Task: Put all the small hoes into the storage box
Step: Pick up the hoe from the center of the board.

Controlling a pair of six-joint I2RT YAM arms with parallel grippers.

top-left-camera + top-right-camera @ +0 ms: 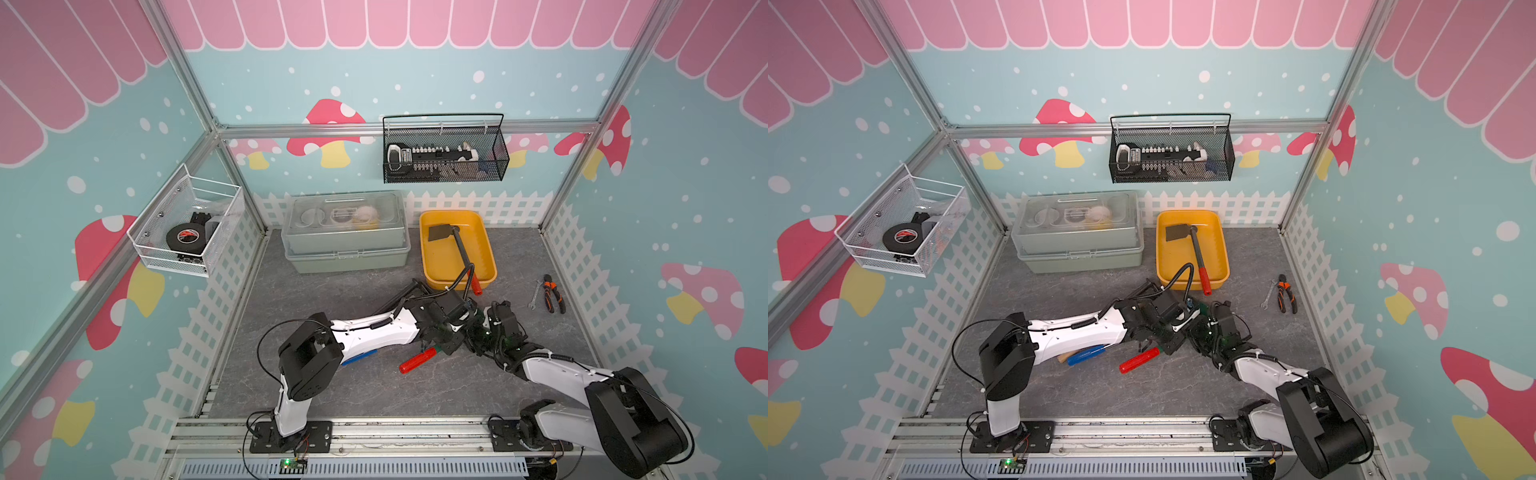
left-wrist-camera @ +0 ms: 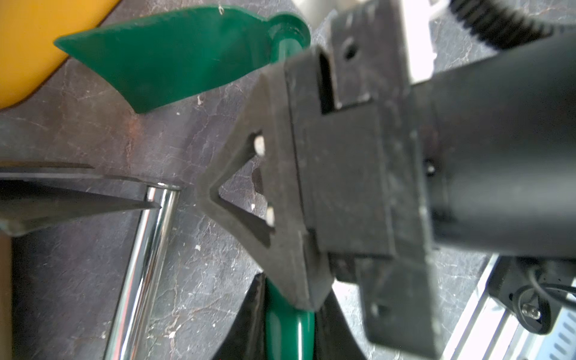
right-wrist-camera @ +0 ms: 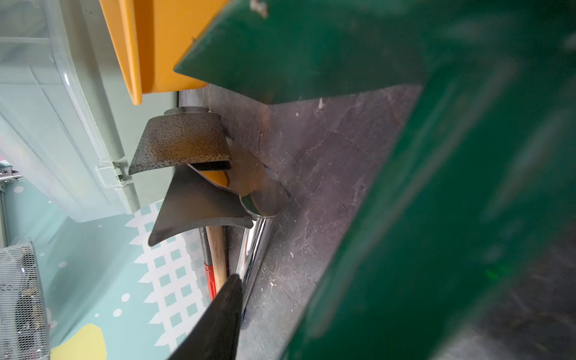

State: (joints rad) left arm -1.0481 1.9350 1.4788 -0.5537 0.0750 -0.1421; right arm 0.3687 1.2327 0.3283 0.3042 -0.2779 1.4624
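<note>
While the green hoe was clamped by its shaft between the closed fingers of the left gripper, its blade was placed just beside the near corner of the tray, outside it. Whether the blade touched the table could not be told. A red handle was seen in both top views, projecting from under the left gripper toward the robot. The right gripper was set close against the left one, with one finger laid over the same green shaft; whether its fingers gripped the shaft or merely stood about it could not be told. Inside the tray a dark hoe was laid, blade at the far end, its red grip resting over the near rim. A rusty blade and a chrome tool were seen on the table near the tray. A case was placed left of the tray; pliers and a wrench were laid to its right.
</note>
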